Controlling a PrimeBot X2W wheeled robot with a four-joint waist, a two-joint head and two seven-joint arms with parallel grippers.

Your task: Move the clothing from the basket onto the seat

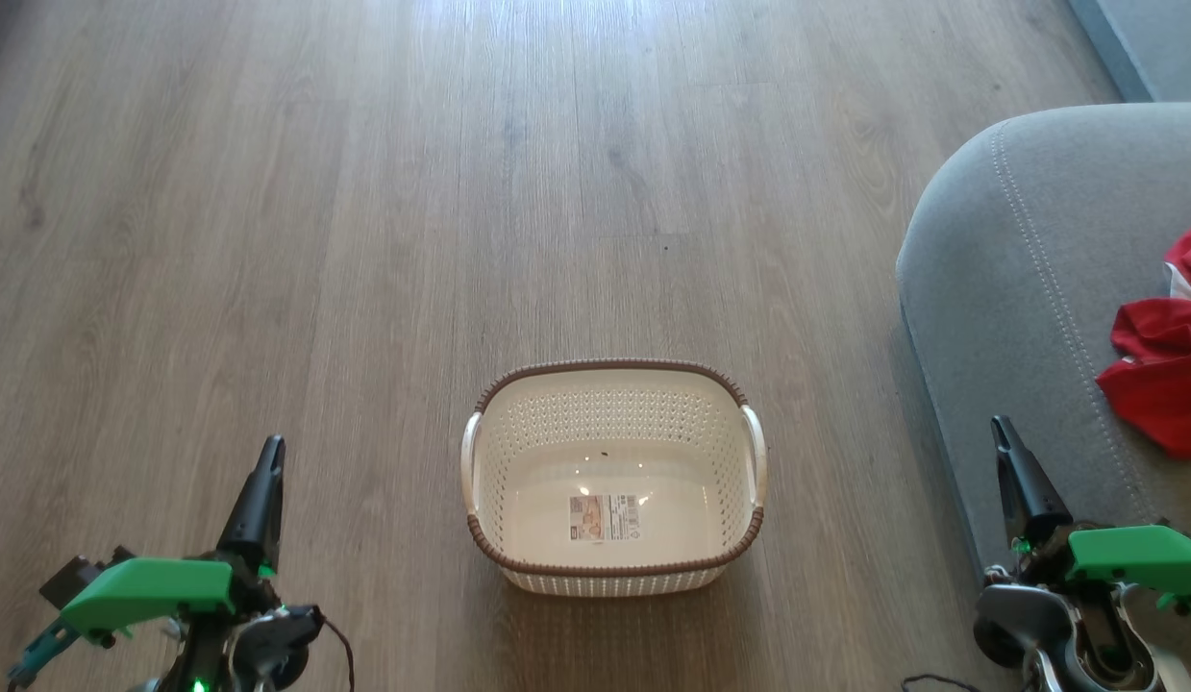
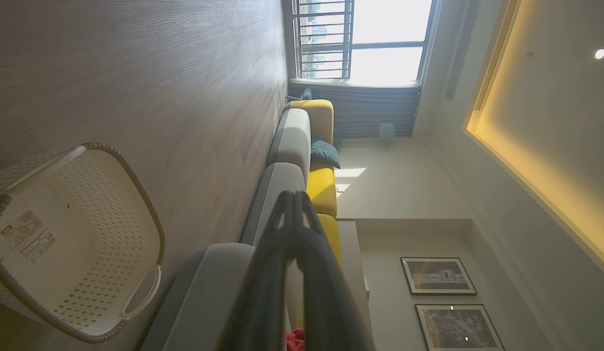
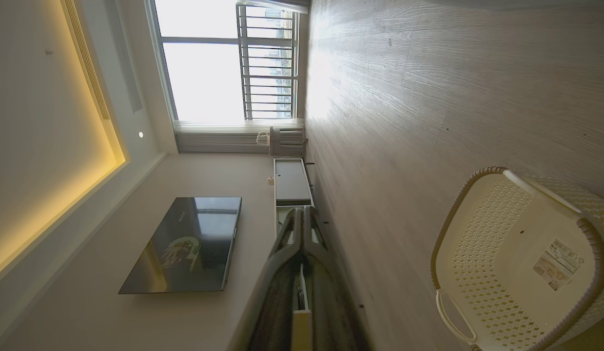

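Clothing (image 1: 1167,380) lies on the seat (image 1: 1018,288), basket (image 1: 614,481) empty; left claw (image 1: 271,452) and right claw (image 1: 1001,432) closed, holding nothing; task not finished, pick still needed.

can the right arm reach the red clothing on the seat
Probably yes: the clothing lies on the seat near the right gripper, nothing between them, though its jaws are shut.

The basket (image 1: 605,418) is cream, its walls dotted with small perforations and its rim a brown woven pattern. A white printed label (image 1: 606,517) lies on its floor. Right of the basket, the seat (image 1: 1018,269) is light grey with a double row of pale stitching. The clothing (image 1: 1167,375) on it is bright red with a white patch. The floor (image 1: 364,192) around the basket is grey-brown wood grain. The left claw (image 1: 273,447) and right claw (image 1: 1001,428) are black. The housing (image 1: 148,586) behind the left one is bright green.
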